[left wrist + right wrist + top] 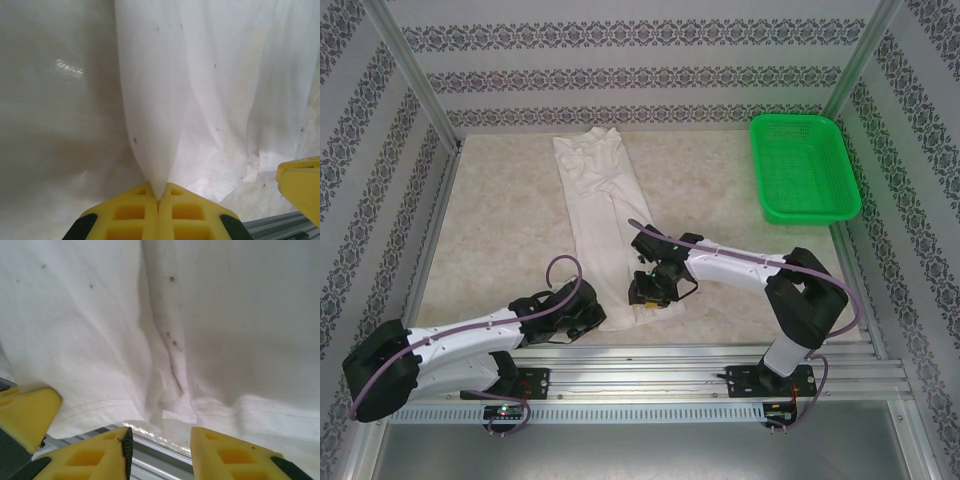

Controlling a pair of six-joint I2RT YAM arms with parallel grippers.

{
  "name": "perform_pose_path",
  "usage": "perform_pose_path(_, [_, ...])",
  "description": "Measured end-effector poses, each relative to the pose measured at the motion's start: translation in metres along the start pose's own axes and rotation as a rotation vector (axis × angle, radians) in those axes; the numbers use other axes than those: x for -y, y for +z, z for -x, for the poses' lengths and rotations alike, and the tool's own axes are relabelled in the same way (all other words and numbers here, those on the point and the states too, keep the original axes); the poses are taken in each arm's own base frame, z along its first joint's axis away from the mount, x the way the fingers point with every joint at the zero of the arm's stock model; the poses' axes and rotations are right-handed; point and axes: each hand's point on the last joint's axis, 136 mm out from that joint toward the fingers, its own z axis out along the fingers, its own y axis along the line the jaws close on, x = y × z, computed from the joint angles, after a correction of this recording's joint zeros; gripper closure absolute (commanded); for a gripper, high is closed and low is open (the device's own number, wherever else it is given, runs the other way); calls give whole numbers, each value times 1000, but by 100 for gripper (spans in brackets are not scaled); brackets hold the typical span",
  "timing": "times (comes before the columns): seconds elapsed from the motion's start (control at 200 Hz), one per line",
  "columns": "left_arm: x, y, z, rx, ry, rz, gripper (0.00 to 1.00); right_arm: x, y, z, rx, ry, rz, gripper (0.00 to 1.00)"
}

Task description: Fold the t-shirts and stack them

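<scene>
— Cream cloth with small dark specks: the t-shirt (595, 200) is lying on the bench (490, 230) as one long narrow strip. Which way is it pointing?

— Its long axis is running from the far edge of the bench toward the arms, leaning slightly rightward as it comes nearer. The hem end is sitting at the near edge, right by the rail (700, 355). The far end is lying well apart from the green basket (803, 165).

— And the pincers?

— The left pincer (159, 194) is pressed together, pinching a raised ridge of cloth by the hem's left side. The right pincer (160, 440) is standing spread, its jaws hovering at the hem with nothing between them that I can make out.

— What could be going wrong from here?

— In my judgement, only one side is being held. If the left pincer is lifting alone, the strip will likely be twisting and the lengthwise fold opening. It is taking only a thin peak of cloth, possibly just the upper layer, so the lower layers may be sliding behind. The hem could be catching on the rail. And the two pincers are working close together, so they risk bumping.
</scene>
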Motion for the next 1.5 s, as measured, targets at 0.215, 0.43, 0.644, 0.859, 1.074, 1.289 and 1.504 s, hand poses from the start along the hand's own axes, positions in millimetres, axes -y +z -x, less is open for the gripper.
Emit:
perform_pose_path(0.215, [0,-17,3,26,-6,-55,99,41,-42,6,84,45,-21,51])
perform_pose_path(0.43, [-18,-13,0,19,-4,-10,100,109,-27,-15,16,145,-88,51])
perform_pose_path(0.644, [-19,-14,0,19,-4,-8,100,107,-13,-17,-5,141,-24,53])
perform_pose_path(0.859, [-20,-13,0,17,-4,-7,100,98,-4,-10,-5,118,13,53])
perform_pose_path(1.074, [-22,-12,-1,13,-3,3,100,94,-1,-10,-15,102,6,54])
perform_pose_path(1.289, [-23,-11,-2,9,-4,8,100,86,4,-11,-28,71,-1,59])
perform_pose_path(1.504, [-22,-12,-1,10,-4,4,100,78,10,-13,-41,65,4,89])
